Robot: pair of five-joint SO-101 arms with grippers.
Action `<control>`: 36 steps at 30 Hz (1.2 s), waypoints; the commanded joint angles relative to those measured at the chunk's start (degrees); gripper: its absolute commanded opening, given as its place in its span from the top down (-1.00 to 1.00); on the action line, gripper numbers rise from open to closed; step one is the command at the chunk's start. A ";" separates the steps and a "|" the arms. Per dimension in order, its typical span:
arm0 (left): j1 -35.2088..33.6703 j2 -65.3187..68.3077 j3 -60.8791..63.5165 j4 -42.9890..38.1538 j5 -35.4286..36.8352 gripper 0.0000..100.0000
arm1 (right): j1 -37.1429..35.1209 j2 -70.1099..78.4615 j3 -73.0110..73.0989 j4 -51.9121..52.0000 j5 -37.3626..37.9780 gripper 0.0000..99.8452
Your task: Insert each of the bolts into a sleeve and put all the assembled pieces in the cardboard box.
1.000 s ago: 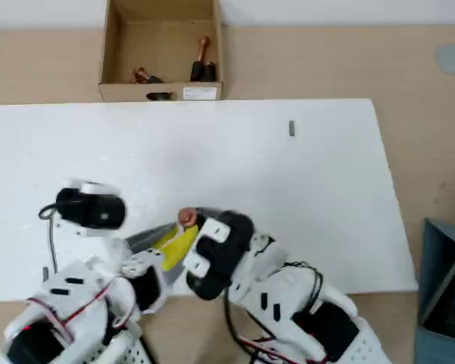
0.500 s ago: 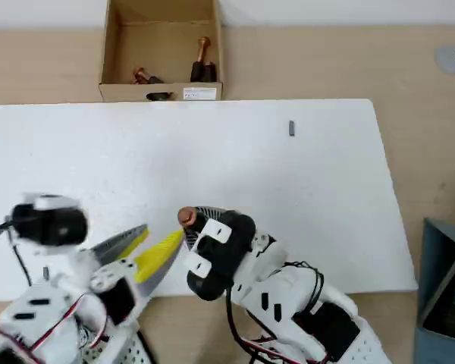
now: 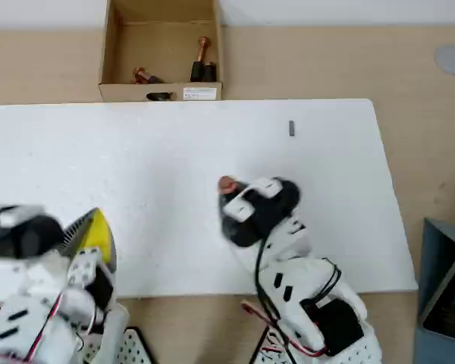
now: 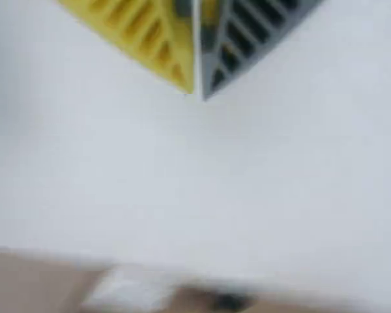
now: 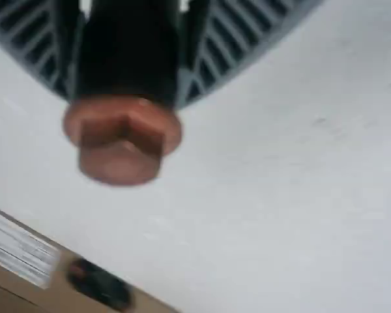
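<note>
Since the right claw (image 5: 124,98) clamps only the sleeve (image 5: 127,45) over the counter's (image 3: 326,197) middle, the bolt (image 5: 122,143) may slide out if you tilt it toward the cardboard box (image 3: 105,53) past the far edge; the left claw (image 4: 197,91), at the near left corner, is closed and empty.

Can't read any txt from my end. Only candidate is the white label (image 3: 199,93) on the front outer wall of the cardboard box (image 3: 108,53): print too small, just faint grey lines. Rt wrist view catches it too, still illegible.
</note>
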 commanded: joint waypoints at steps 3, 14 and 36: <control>-9.76 0.04 13.45 -1.85 -0.70 1.00 | 6.55 -2.33 -7.43 6.42 -4.84 0.98; -13.71 0.04 32.44 -12.84 -5.27 1.00 | 7.25 19.91 -28.97 7.82 -9.23 0.98; -13.71 0.04 40.88 -13.45 -5.98 0.99 | 7.25 83.12 -72.22 -9.58 -0.44 0.98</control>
